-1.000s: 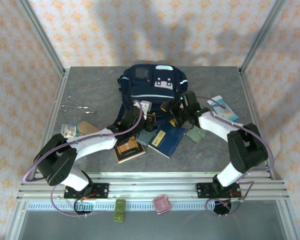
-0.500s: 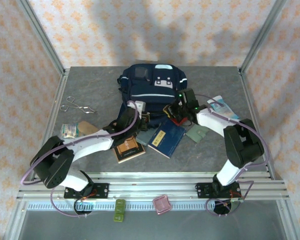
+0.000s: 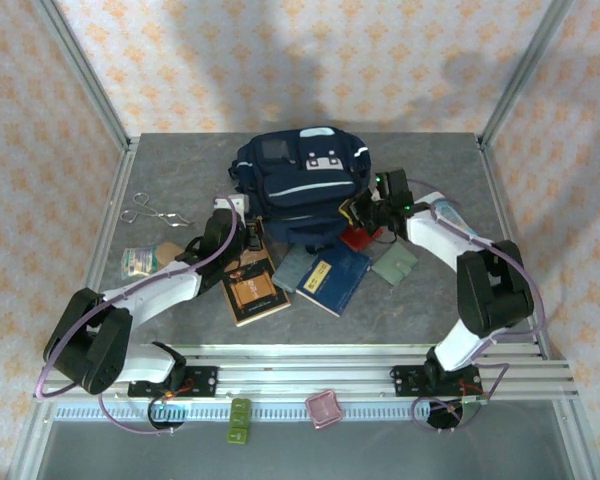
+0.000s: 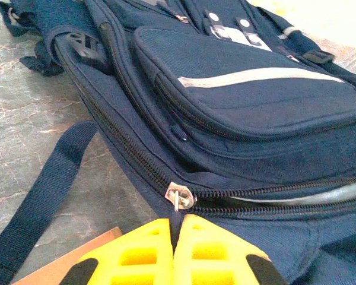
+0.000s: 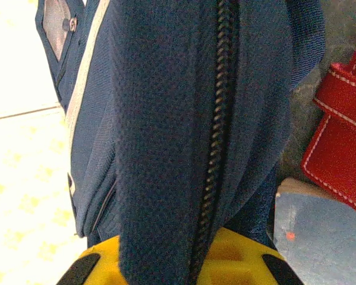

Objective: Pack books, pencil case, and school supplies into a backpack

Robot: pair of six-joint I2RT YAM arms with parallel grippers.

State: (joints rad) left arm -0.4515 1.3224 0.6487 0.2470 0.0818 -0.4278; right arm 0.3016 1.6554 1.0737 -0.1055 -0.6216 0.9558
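At the backpack's (image 3: 302, 178) right corner, my right arm stretches in, elbow bent, right claw (image 5: 181, 255) clamped on a fold of its coarse navy weave beside the zip; at its left corner my left claw (image 4: 177, 225) is pinched closed just under the metal zip pull (image 4: 178, 198)

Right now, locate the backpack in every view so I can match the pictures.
Top external: backpack at the far centre of the table.
Left wrist: upper right, zipper slider low at centre.
Right wrist: centre, its zipper running top to bottom.
Shared landmark: the white strip on it.
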